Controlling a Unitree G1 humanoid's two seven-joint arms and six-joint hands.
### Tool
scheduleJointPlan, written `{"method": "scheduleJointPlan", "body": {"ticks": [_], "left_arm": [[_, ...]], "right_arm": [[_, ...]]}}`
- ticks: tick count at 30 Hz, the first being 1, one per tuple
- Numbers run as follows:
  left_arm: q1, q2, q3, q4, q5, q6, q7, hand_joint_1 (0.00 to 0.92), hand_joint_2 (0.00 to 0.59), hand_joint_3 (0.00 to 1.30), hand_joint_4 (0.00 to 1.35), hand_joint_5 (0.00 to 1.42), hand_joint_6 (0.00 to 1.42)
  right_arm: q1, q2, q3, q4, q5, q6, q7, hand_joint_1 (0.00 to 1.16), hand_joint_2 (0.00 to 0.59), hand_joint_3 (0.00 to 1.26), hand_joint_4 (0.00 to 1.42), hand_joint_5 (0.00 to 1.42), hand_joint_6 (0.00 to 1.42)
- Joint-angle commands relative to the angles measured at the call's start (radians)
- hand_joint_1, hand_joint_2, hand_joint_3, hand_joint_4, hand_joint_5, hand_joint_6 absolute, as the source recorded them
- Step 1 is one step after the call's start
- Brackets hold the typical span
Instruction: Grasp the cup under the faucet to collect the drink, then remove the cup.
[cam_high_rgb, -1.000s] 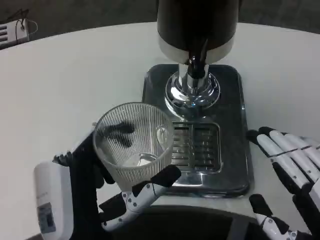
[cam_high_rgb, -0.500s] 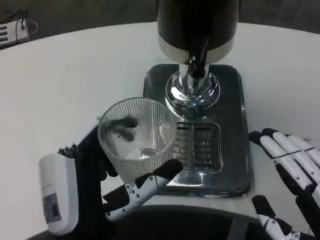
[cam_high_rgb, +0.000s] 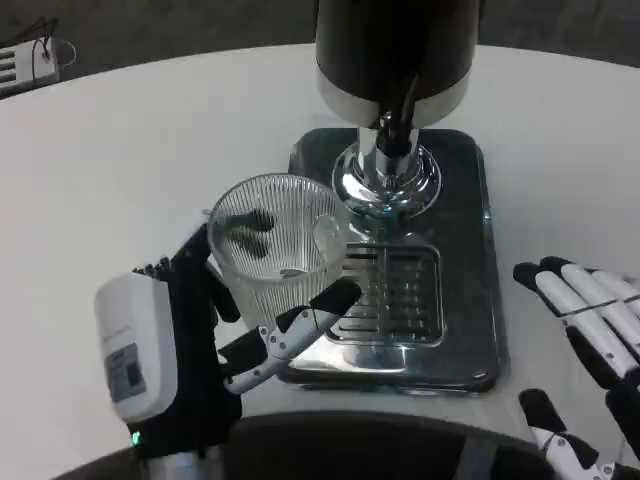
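Note:
A clear ribbed cup (cam_high_rgb: 278, 246) is held by my left hand (cam_high_rgb: 210, 330), fingers wrapped around its sides. It hangs over the left edge of the steel drip tray (cam_high_rgb: 460, 250), left of and slightly nearer than the chrome faucet (cam_high_rgb: 392, 140) of the dark drink dispenser (cam_high_rgb: 395, 45). The cup looks empty. My right hand (cam_high_rgb: 585, 350) lies at the right near the table's front, fingers apart and holding nothing.
The drip tray's slotted grate (cam_high_rgb: 392, 292) sits below the faucet. Bare white table (cam_high_rgb: 120, 170) stretches to the left and behind. A small white object with wires (cam_high_rgb: 30, 60) lies at the far left corner.
My left hand has carried the cup forward and to the right, closer to the faucet. The right hand has shifted slightly toward the right edge.

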Motion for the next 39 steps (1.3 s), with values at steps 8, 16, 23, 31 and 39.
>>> {"method": "scheduleJointPlan", "body": {"ticks": [8,16,23,31,39], "left_arm": [[-0.156,0.015,-0.045,0.249,0.019,0.026,0.111,0.724,0.025,1.02,1.16,1.17,1.27],[-0.253,0.036,-0.084,0.384,0.015,0.048,0.136,0.724,0.025,1.02,1.16,1.17,1.27],[-0.346,0.027,-0.115,0.481,0.002,0.073,0.145,0.721,0.013,1.02,1.16,1.17,1.27],[-0.422,0.012,-0.159,0.614,-0.009,0.091,0.152,0.709,0.000,1.01,1.16,1.18,1.30],[-0.458,0.010,-0.180,0.700,-0.020,0.096,0.152,0.666,0.000,1.03,1.12,1.20,1.34]], "right_arm": [[0.026,-0.018,-0.068,0.030,0.036,-0.035,-0.029,0.25,0.517,0.13,0.12,0.18,0.24],[0.030,-0.021,-0.084,0.051,0.063,-0.057,-0.030,0.24,0.516,0.13,0.12,0.18,0.24],[0.022,-0.025,-0.109,0.054,0.100,-0.073,-0.026,0.24,0.515,0.13,0.12,0.18,0.24],[0.034,-0.030,-0.147,0.066,0.126,-0.095,-0.026,0.23,0.514,0.13,0.12,0.19,0.25],[0.047,-0.029,-0.174,0.076,0.144,-0.115,-0.023,0.22,0.514,0.13,0.12,0.19,0.26]]}}
